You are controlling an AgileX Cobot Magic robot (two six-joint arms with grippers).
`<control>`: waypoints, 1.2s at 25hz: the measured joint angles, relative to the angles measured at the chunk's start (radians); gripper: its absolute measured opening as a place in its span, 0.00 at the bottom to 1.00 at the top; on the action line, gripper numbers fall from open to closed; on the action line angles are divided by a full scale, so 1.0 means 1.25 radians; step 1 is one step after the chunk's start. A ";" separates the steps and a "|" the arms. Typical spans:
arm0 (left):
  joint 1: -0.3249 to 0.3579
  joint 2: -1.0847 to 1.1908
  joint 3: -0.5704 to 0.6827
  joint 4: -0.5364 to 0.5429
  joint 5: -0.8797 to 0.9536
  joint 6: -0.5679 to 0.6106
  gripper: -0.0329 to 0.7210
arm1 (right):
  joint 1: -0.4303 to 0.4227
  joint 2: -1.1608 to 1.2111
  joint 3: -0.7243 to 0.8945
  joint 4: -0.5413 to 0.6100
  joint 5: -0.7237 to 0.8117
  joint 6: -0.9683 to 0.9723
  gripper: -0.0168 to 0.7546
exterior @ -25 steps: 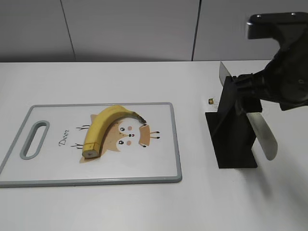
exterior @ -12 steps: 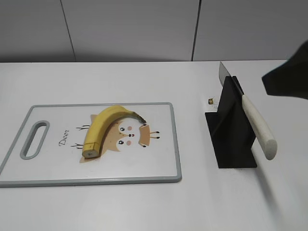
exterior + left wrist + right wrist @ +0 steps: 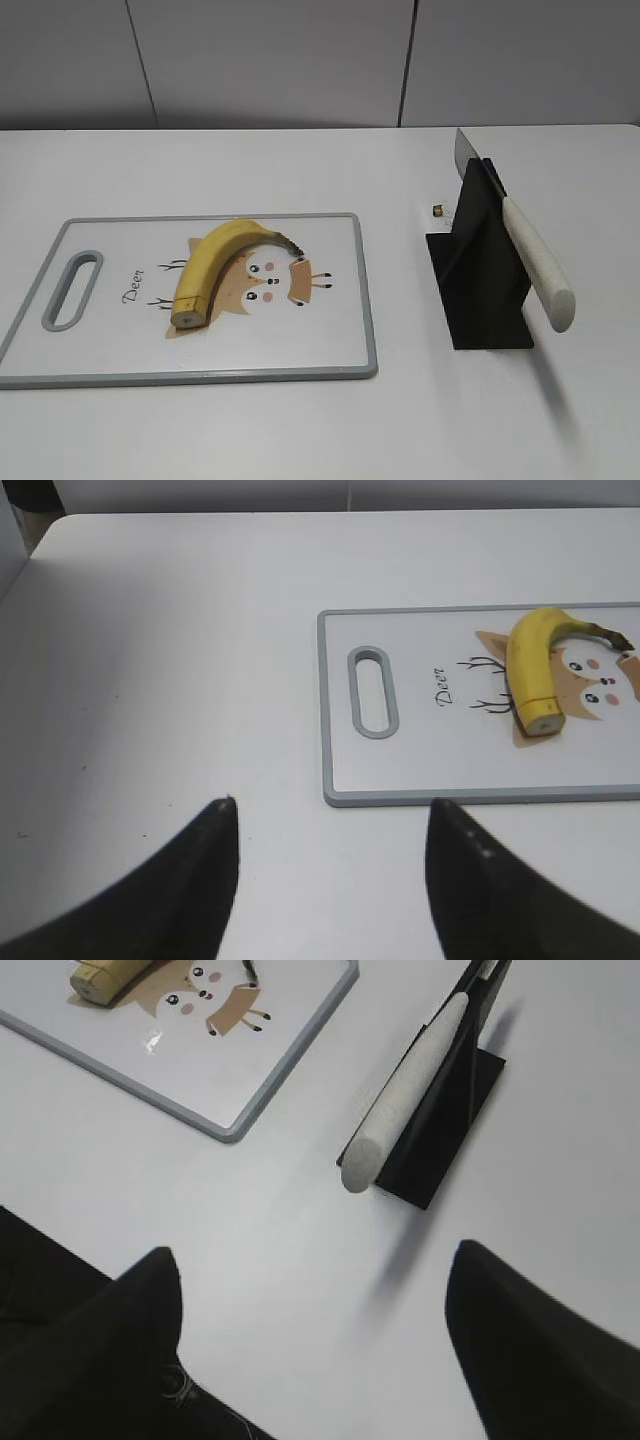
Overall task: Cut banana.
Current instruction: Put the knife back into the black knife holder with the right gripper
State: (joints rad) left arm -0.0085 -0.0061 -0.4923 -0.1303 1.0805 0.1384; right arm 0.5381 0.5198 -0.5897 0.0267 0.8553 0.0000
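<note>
1. The banana point(image 3: 218, 262) lies whole and unpeeled on the board point(image 3: 340, 300), left of centre in the exterior view. It arches over the printed deer, with the cut end toward the near edge and the stem toward the board's right side.
2. The knife point(image 3: 520, 240) rests in a black stand point(image 3: 485, 290) at the right. Its pale handle slopes down toward me and the blade tip pokes up behind.
3. My judgement: the step in hand is drawing the right gripper away from the knife in its stand.
4. Right fingers are spread wide, holding nothing, with the handle end just above them in the wrist frame.
5. Left gripper point(image 3: 330, 830) is likewise spread and empty, over bare surface point(image 3: 150, 680) left of the board.
6. A tiny brass-coloured object point(image 3: 438, 210) sits beside the stand. Nothing blocks the handle.
</note>
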 joint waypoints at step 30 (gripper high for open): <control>0.000 0.000 0.000 0.000 0.000 0.000 0.81 | 0.000 -0.417 0.071 -0.016 0.151 0.000 0.79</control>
State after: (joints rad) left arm -0.0085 -0.0061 -0.4923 -0.1303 1.0805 0.1384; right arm 0.5381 -0.0014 -0.5013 0.0070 1.0442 0.0000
